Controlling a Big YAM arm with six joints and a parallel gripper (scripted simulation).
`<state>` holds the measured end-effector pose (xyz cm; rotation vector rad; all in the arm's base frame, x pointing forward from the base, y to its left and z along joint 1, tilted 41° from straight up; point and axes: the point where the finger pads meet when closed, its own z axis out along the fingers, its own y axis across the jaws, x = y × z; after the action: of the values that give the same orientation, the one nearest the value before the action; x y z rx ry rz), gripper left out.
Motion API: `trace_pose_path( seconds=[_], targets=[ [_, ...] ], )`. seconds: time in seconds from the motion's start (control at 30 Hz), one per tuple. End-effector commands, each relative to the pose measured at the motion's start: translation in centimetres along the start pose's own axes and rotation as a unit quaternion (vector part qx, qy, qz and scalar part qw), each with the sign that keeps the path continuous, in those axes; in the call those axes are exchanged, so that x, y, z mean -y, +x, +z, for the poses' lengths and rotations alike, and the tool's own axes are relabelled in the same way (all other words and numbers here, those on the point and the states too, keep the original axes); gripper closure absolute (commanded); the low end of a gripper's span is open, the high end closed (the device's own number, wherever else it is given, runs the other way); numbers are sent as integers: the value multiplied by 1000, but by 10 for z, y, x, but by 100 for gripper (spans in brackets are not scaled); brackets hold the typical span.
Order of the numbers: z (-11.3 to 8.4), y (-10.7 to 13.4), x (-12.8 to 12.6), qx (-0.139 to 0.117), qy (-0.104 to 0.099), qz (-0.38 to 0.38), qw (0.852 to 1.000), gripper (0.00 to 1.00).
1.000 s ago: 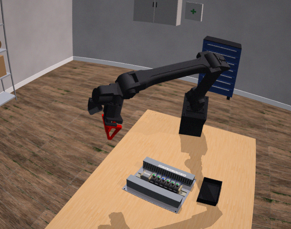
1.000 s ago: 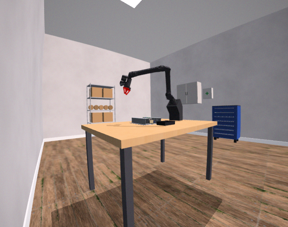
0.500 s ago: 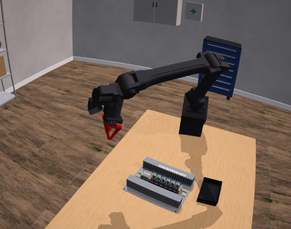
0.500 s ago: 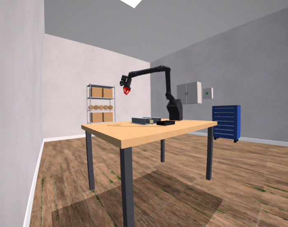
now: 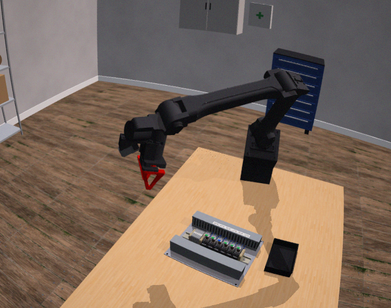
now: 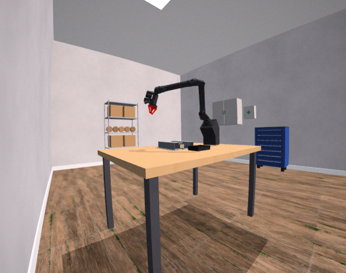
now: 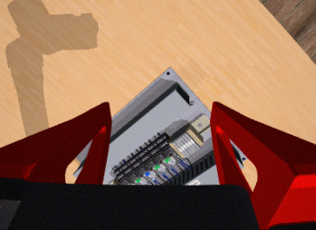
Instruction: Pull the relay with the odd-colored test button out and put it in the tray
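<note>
A grey relay panel [image 5: 215, 251] lies on the wooden bench, with a row of relays between two grey ducts. One relay has a blue test button [image 5: 219, 238]; the others, such as its neighbour [image 5: 225, 242], have green buttons. All sit in their sockets. The black tray [image 5: 281, 257] stands open side up to the right of the panel. My red-fingered gripper [image 5: 152, 178] hangs high above the bench, far from the panel, partly open with nothing between the fingers. In the wrist view the panel [image 7: 153, 139] shows far below between the fingers.
The arm's black base [image 5: 259, 158] stands at the bench's far end. In the exterior view the gripper [image 6: 151, 110] is well above the panel [image 6: 174, 145] and the tray [image 6: 199, 147]. A blue drawer cabinet [image 5: 297, 89] and shelves stand off the bench.
</note>
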<state>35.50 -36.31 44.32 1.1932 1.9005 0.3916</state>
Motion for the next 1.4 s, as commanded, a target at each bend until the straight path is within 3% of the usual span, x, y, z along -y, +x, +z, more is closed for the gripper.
trace_pose_path(
  seconds=[0.0, 0.57, 0.73, 0.9, 1.07, 1.13, 1.37],
  targets=[
    [-12, -3, -15, 18, -8, -30, 999, 41],
    [15, 31, -32, 0, -7, -152, 988, 41],
    [29, 49, -39, -10, -7, -216, 976, 41],
    [44, 71, -48, -22, -9, -290, 957, 41],
    [60, 96, -56, -33, -12, -371, 928, 41],
    [60, 96, -56, -33, -12, -371, 928, 41],
    [81, 136, -68, -49, -21, -488, 871, 41]
  ],
)
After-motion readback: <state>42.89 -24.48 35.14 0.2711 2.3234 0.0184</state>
